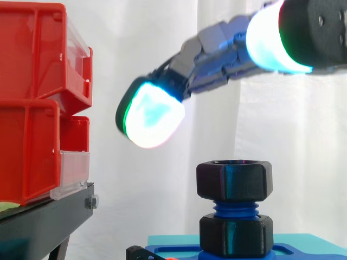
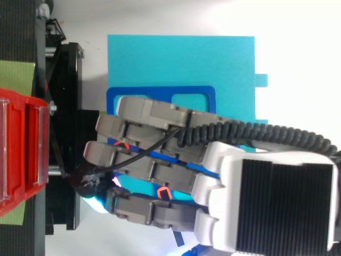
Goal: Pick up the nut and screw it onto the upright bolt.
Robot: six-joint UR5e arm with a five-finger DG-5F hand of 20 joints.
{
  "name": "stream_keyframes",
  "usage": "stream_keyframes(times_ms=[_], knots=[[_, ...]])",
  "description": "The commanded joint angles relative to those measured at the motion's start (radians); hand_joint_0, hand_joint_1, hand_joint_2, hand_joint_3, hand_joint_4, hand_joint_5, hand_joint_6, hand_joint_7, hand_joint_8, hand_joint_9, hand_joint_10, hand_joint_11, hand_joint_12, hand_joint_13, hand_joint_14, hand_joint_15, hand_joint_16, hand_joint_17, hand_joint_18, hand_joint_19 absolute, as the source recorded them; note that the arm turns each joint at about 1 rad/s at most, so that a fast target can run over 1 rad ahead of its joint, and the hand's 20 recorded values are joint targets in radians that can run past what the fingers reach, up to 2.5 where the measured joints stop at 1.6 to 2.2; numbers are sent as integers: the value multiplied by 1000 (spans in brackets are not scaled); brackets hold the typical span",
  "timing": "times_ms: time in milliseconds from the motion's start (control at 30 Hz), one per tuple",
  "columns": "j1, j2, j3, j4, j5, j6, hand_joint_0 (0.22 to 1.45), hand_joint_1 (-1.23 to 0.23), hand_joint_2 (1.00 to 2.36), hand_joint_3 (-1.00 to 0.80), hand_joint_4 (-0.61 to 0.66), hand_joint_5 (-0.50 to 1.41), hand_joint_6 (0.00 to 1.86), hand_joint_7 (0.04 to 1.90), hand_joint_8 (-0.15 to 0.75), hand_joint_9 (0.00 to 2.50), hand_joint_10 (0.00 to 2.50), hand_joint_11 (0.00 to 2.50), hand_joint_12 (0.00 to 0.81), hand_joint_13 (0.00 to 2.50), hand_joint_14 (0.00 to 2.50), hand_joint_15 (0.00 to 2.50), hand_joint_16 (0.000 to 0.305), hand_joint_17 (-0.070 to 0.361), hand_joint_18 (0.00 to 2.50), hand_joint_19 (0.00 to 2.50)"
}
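A black hex nut (image 1: 233,180) sits on top of the upright blue threaded bolt (image 1: 234,208). A second black hex piece (image 1: 236,234) sits at the bolt's foot on a blue base plate (image 2: 160,93). My hand (image 1: 214,51) hangs above the nut without touching it, reaching in from the right. Its fingers are stretched out and hold nothing. One glowing white-cyan fingertip (image 1: 153,119) is up and to the left of the nut, and another (image 1: 271,38) is higher on the right. In the top view the hand (image 2: 160,154) covers the bolt and the nut.
Stacked red bins (image 1: 32,97) stand on a black stand (image 1: 43,222) left of the bolt, close to the fingertips. The base plate lies on a cyan mat (image 2: 213,58). A white curtain hangs behind.
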State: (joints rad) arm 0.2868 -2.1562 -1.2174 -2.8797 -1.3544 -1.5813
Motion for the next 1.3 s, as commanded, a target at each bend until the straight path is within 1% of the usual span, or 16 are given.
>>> stream_keyframes(times_ms=[0, 167, 333, 433, 500, 633, 800, 933, 1067, 1167, 1267], knots=[[2, -13, -1, 3, 5, 20, 459, -62, 1000, -500, 23, -241, 500, 532, 183, 196, 0, 0, 351, 93, 0, 0, 43, 97, 0, 0], [3, -13, -1, -4, 3, 20, 458, -62, 1000, -500, 41, -235, 500, 546, 186, 197, 0, 0, 351, 94, 0, 0, 43, 97, 0, 0], [2, -13, -1, -15, 1, 21, 461, -56, 1000, -500, 100, -207, 501, 636, 202, 201, 0, 0, 351, 90, 0, 0, 43, 96, 0, 0], [-3, -13, -1, -20, -2, 21, 463, -57, 1000, -500, 123, -197, 501, 674, 213, 208, 0, 0, 352, 90, 0, 0, 43, 96, 0, 0], [-9, -13, -1, -26, -2, 21, 466, -57, 1000, -500, 130, -191, 502, 690, 214, 210, 0, 0, 351, 91, 0, 0, 43, 96, 0, 0], [-12, -13, -1, -38, -3, 20, 471, -67, 1000, -500, 147, -182, 502, 688, 221, 220, 0, 0, 341, 107, 0, 0, 41, 92, 0, 0], [-23, -13, -1, -87, -5, 20, 476, -84, 1000, -500, 161, -168, 502, 739, 231, 257, 0, 0, 317, 141, 0, 0, 36, 81, 0, 0], [-31, -13, -1, -102, -5, 18, 479, -98, 1000, -500, 179, -157, 502, 789, 244, 299, 0, 0, 301, 178, 0, 0, 31, 70, 0, 0], [-40, -13, -1, -110, -5, 20, 481, -106, 1000, -500, 200, -145, 503, 848, 247, 323, 0, 0, 290, 201, 0, 0, 29, 65, 0, 0], [-51, -13, -1, -110, -17, 20, 483, -112, 1000, -500, 218, -137, 503, 895, 255, 345, 0, 0, 279, 224, 0, 0, 27, 61, 0, 0], [-54, -13, -1, -110, -20, 20, 485, -120, 1000, -500, 237, -127, 503, 948, 257, 366, 0, 0, 275, 241, 0, 0, 26, 58, 0, 0]])
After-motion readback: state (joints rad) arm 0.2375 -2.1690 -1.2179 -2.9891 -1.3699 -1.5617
